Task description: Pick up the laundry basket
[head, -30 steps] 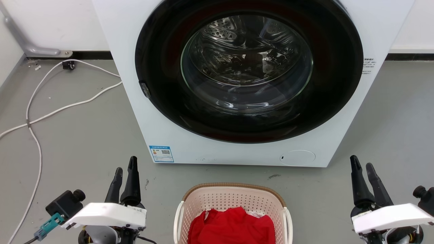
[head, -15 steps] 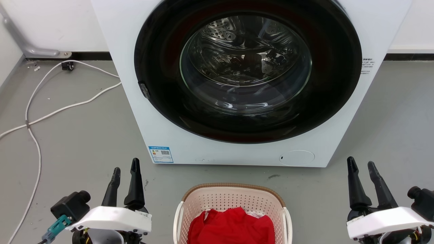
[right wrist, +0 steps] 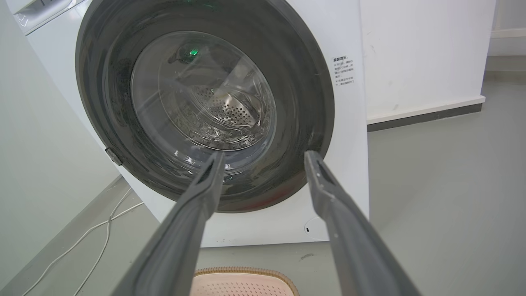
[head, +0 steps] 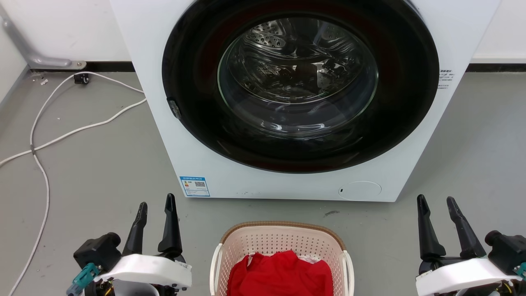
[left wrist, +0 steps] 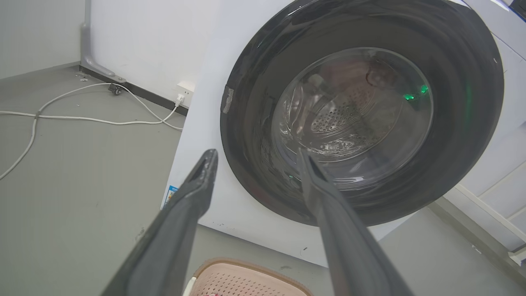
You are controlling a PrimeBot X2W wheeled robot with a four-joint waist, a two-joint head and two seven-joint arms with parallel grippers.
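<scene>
Left tool [head: 156, 201] and right tool [head: 435, 198] stand in the head view with their dark fingers parted and nothing between them, one at each lower corner. Both are well apart from the rounded pale pink-beige perforated plastic laundry basket [head: 283, 238] with its brown woven-look rim. That basket sits on the grey floor [head: 102, 172] between them, near the front of the big white front-loading washing machine [head: 164, 123], with a crumpled red cloth [head: 279, 273] inside. Its two white side handles [head: 214, 263] hug the walls closely, so a finger coming in too high or too wide would likely skid off the rim or shove the basket sideways instead of hooking under.

Left wrist view: the left tool [left wrist: 257, 154], spread and empty, points at the washer's dark round door, with the basket [left wrist: 242, 281] low between its fingers. It aims over the basket, so a straight advance would probably strike the machine.

Right wrist view: the right tool [right wrist: 264, 154], likewise agape and holding nothing, looks over the basket [right wrist: 242, 283] at the door. If one arm grips or rises before the other, the basket may tip and spill the cloth.
</scene>
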